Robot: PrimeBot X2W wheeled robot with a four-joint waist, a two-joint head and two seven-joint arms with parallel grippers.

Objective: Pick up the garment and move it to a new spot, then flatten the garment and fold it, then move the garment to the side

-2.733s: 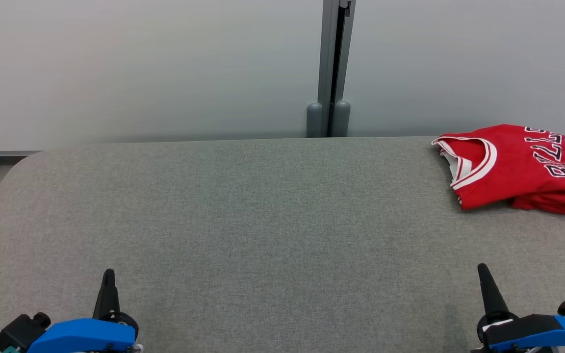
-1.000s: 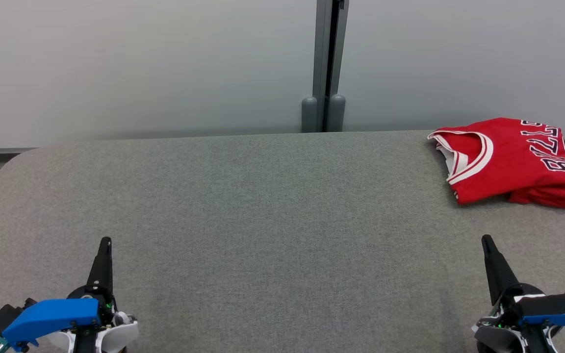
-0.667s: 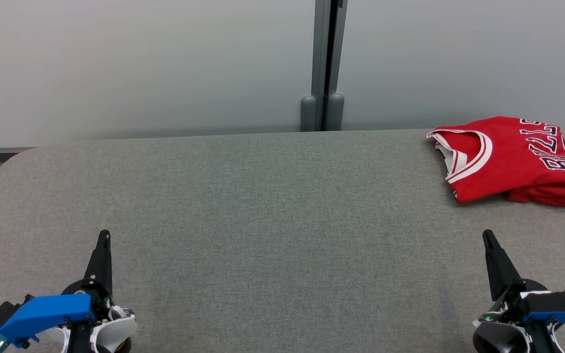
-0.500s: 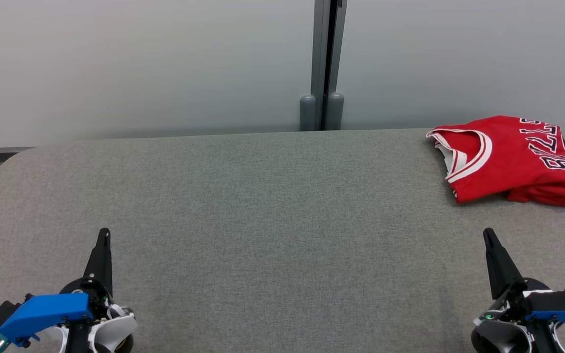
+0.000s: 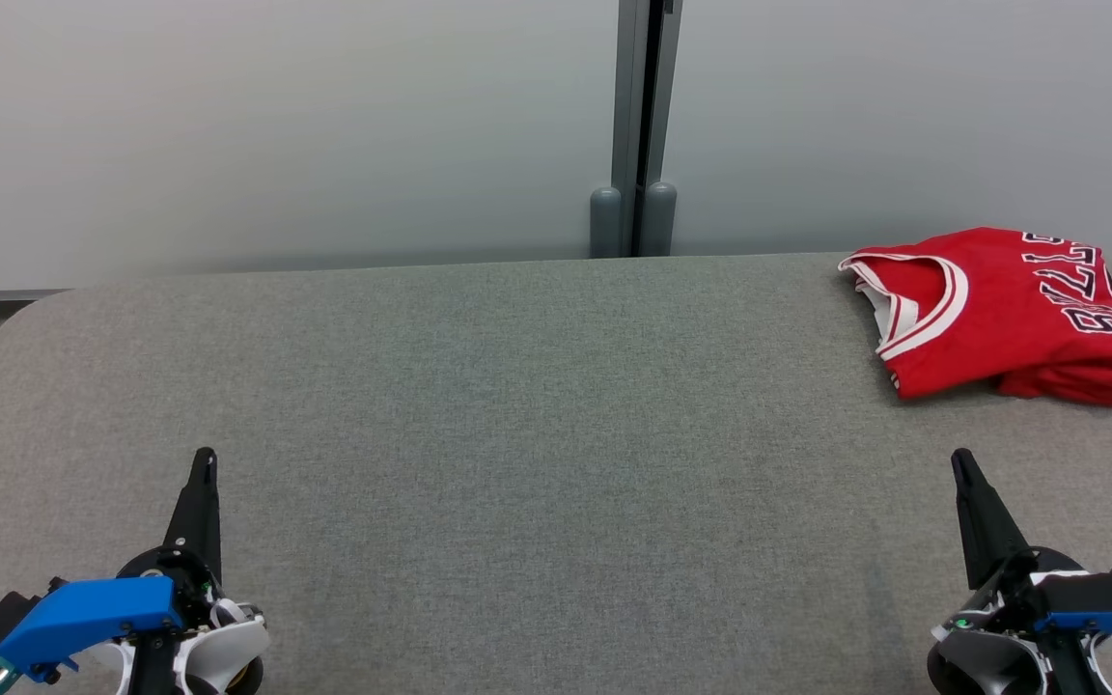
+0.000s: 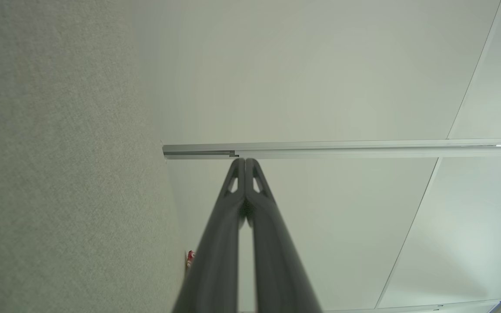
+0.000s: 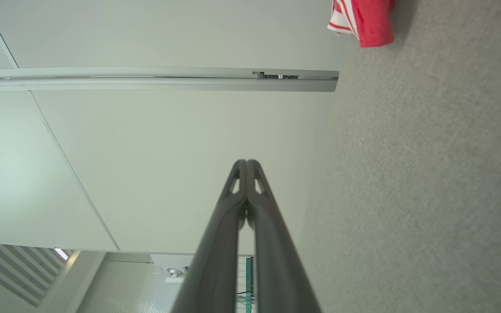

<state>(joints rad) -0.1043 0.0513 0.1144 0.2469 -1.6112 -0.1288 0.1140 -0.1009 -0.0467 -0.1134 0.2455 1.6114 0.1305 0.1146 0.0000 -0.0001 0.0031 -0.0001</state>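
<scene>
Grey worktop (image 5: 537, 405): left gripper (image 5: 203, 456) and right gripper (image 5: 959, 456) low at near edge, both closed tight, empty, pointing forward. Red garment (image 5: 1000, 314) far right. Right wrist view adds ceiling lamps (image 7: 173, 272).

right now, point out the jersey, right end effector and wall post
jersey (image 5: 1000, 319), head view, red chest fabric
right end effector (image 5: 959, 459), head view, shut fingertips
wall post (image 5: 628, 97), head view, grey upright

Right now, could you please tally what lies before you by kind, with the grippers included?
garment, red, folded at the table's far right: 1
table, grey padded: 1
grippers, left gripper and right gripper, both shut and empty: 2
Total: 4
</scene>
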